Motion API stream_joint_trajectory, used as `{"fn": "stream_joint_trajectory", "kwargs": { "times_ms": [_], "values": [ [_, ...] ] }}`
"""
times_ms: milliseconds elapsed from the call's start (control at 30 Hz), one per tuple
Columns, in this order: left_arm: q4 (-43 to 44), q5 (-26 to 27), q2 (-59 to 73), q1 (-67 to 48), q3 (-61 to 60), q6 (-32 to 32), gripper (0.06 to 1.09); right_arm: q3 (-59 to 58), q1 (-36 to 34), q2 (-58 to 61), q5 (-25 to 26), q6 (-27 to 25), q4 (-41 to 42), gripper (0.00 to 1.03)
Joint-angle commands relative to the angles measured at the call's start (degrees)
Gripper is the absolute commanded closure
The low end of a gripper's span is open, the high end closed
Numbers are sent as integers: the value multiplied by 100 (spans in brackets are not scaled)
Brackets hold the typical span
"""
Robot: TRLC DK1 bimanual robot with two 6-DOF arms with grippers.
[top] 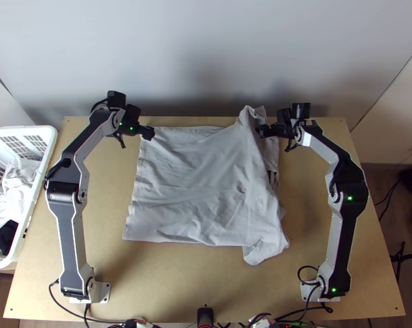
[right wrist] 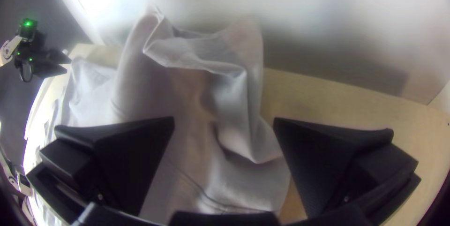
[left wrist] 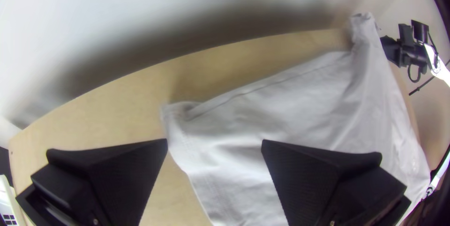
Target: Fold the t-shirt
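T-shirt (top: pixel 195 180) lies spread, partly rumpled, on the worktop (top: pixel 173 279); left gripper (top: pixel 151 133) and right gripper (top: pixel 262 131), jaws apart, seem near its far edge.

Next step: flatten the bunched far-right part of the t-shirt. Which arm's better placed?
Right, I'd say. The right end effector is open beside the t-shirt's bunched part; the left end effector is over at the far-left corner.

1. T-shirt (top: pixel 195 180), centre of frame: plain light grey.
2. Table (top: pixel 110 218): pale tan.
3. Basket (top: pixel 20 129), left edge: white, dark slot pattern; contents white cloth (top: pixel 16 188), black cloth (top: pixel 6 236).
4. Left gripper (top: pixel 148 133), upper left; right gripper (top: pixel 264 131), upper right: both black.
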Motion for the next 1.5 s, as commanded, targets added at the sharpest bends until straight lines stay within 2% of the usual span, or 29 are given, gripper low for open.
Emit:
{"fn": "stream_joint_trajectory", "kwargs": {
  "times_ms": [0, 367, 433, 500, 533, 567, 600, 633, 733, 767, 1467],
  "values": [
    [-1, -141, 75, 221, 44, 113, 11, 35, 13, 51, 5, 21, 0, 5],
    [8, -26, 136, 115, 44, 307, 11, 61, 39, 60, 5, 30, 0, 6],
    [61, 35, 145, 71, 44, 359, 18, 61, 39, 51, 5, 30, 0, 12],
    [96, 167, 154, 36, 44, 377, 21, 53, 30, 42, 5, 39, -9, 19],
    [96, 255, 163, 27, 44, 447, 33, 53, 39, 42, 5, 48, -9, 24],
    [122, 264, 172, 10, 44, 447, 53, 53, 39, 33, 5, 48, -9, 33],
    [175, 264, 172, 10, 44, 377, 82, 44, 39, 16, 5, 48, -9, 47],
    [272, 264, 172, 10, 44, 298, 106, 35, 39, 7, 5, 30, -9, 60],
    [351, 246, 189, 1, 26, 359, 105, 35, 39, -19, 5, 4, -9, 93],
    [351, 237, 189, 1, 26, 377, 105, 44, 39, -28, 5, -5, -9, 100],
    [114, 246, -523, 54, -202, 394, 105, -360, -137, -916, 13, -154, -53, 100]
  ]
}}
